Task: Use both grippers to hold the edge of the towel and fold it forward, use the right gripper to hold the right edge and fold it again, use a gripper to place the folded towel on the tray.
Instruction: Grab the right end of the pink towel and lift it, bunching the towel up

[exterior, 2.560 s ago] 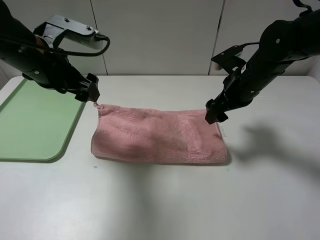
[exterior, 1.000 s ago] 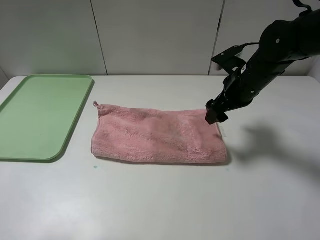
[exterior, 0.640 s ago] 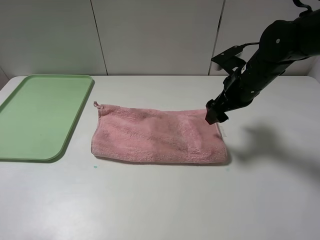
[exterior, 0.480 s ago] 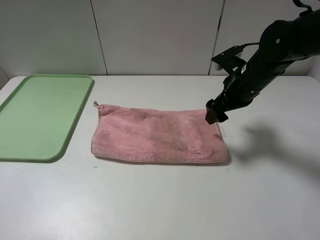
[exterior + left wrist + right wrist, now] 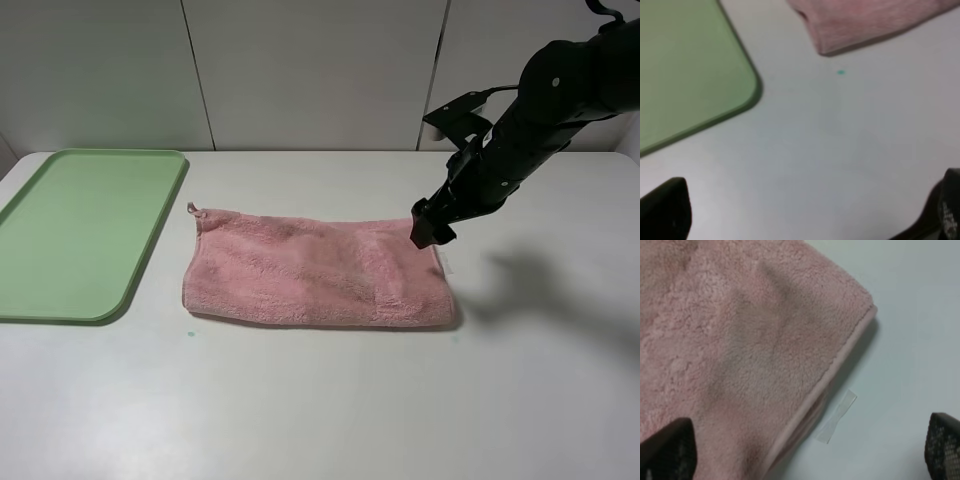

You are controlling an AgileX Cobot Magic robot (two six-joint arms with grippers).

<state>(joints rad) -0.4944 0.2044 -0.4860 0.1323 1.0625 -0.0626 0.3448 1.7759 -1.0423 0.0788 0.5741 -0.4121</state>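
White table (image 5: pixel 320 400): green tray (image 5: pixel 70 240) flat at far left; folded pink towel (image 5: pixel 315 268) centre, near tray, not touching. White label (image 5: pixel 836 416) beside right hem. Green speck (image 5: pixel 190 333) by front-left corner.

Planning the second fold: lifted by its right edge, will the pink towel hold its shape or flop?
Probably floppy: the towel is soft terry lying folded and rumpled, so a lifted edge should drape. Likely light, being thin cloth. Its fluffy pile and stitched hem should grip rather than slip, though the layers may part if only one is pinched.
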